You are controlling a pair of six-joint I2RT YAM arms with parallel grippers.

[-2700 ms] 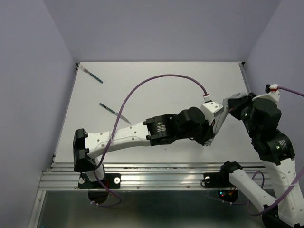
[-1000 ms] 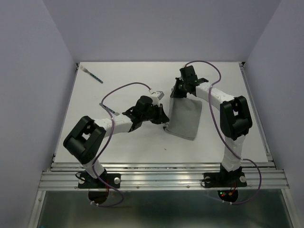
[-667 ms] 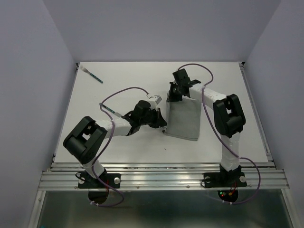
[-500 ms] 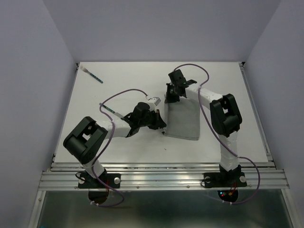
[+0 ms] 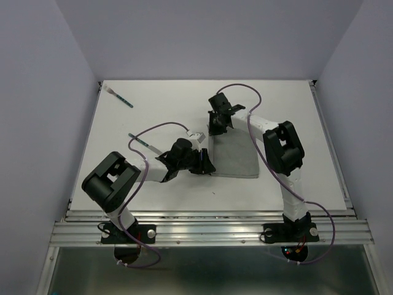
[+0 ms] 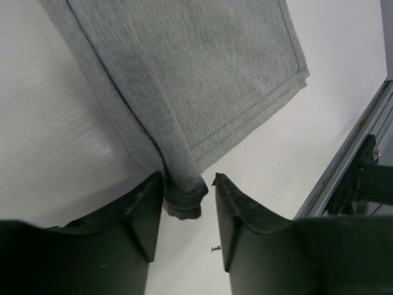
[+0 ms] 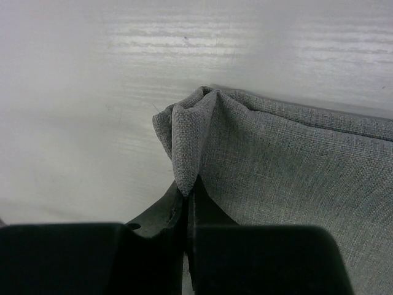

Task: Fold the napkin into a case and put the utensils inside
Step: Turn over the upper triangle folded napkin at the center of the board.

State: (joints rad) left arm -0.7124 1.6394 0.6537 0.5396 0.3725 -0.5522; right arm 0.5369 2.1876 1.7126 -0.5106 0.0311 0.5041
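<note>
The white desk (image 5: 282, 98) carries a folded grey napkin (image 5: 236, 157), lying mostly flat just right of centre. A teal-handled utensil (image 5: 120, 97) lies in the far left corner. A knife (image 5: 138, 139) lies toward the left edge, apart from the napkin.

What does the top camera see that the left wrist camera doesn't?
Only the top view shows two slim teal-handled utensils lying on the table's left side, and the right gripper pinching the far corner of the soft grey cloth napkin. Only the left wrist view shows the left gripper up close: its jaws stand apart, with the napkin's bunched near corner between them. Both show the napkin and the white table.
</note>
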